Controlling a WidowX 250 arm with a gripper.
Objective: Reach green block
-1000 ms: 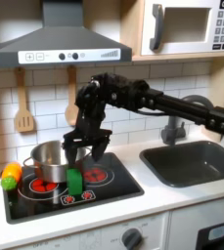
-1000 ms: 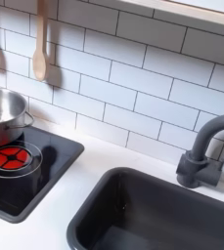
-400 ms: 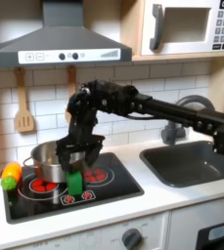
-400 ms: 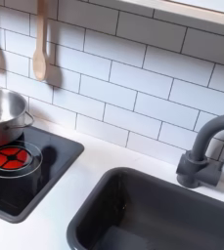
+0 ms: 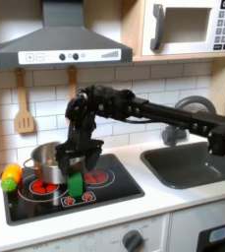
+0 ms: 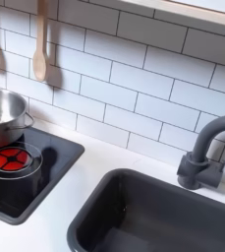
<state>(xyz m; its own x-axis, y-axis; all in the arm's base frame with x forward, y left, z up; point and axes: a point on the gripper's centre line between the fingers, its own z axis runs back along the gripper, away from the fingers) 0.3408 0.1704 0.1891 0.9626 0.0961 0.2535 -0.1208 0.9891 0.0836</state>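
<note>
The green block (image 5: 75, 184) stands upright on the black toy stove (image 5: 109, 186), just in front of the steel pot (image 5: 45, 163) in the first exterior view. My gripper (image 5: 75, 160) hangs directly over the block, pointing down and open, with its fingertips just above the block's top. They are not touching it. The black arm reaches in from the first exterior view's right, passing above the sink. The second exterior view shows the pot (image 6: 0, 114) and the stove's red burner (image 6: 13, 158).
A green-and-orange toy vegetable (image 5: 10, 177) lies at the stove's left edge. A wooden spatula (image 5: 24, 113) hangs on the tiled wall. The dark sink (image 5: 197, 164) and faucet (image 5: 186, 120) sit to the right, and the sink (image 6: 153, 219) and faucet (image 6: 208, 153) also appear in the second exterior view.
The gripper has moved left and down, from over the stove's right burner to directly above the green block. The block, pot and vegetable have not moved.
</note>
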